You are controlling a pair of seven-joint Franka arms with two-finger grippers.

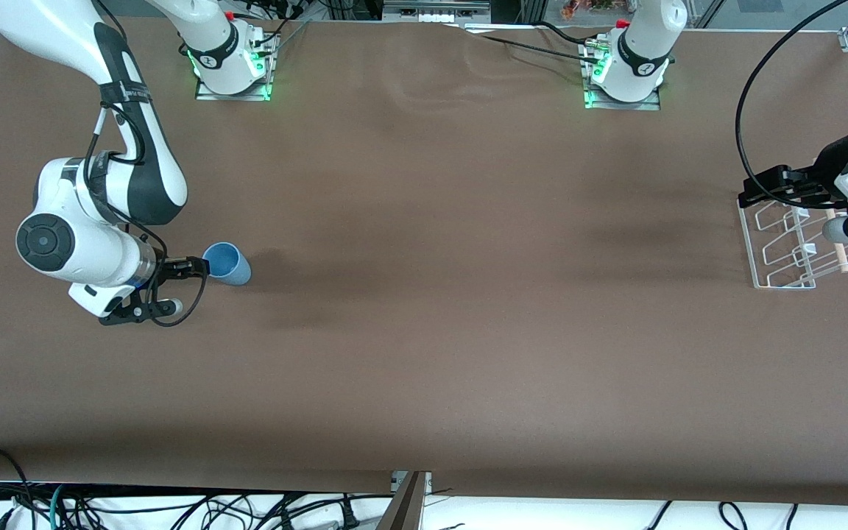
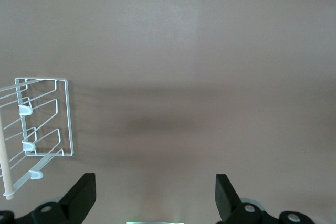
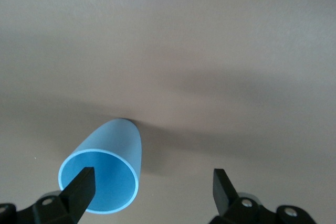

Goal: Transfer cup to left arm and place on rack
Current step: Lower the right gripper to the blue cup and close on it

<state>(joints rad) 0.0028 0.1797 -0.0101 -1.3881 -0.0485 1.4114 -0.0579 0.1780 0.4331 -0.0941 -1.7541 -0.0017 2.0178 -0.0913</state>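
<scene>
Two arms: I have the right gripper low beside the cup, jaws released; the left gripper waits above the white wire rack, jaws released.
Cup: small light-blue plastic cup stands on the brown table, at my right gripper's left finger.
Risk: one finger overlaps the rim; closing could tip it.

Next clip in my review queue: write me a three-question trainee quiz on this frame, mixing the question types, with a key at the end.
1. True or false: the small light-blue plastic cup stands on the brown table at the right arm's end.
2. The left gripper hangs over which object? A) the cup B) the white wire drying rack C) a plate
3. Fill in: the fingers of the right gripper are ____, one finger in front of the cup's mouth.

Key:
1. True.
2. B; the rack sits at the left arm's end.
3. Open; nothing is gripped yet.
</scene>
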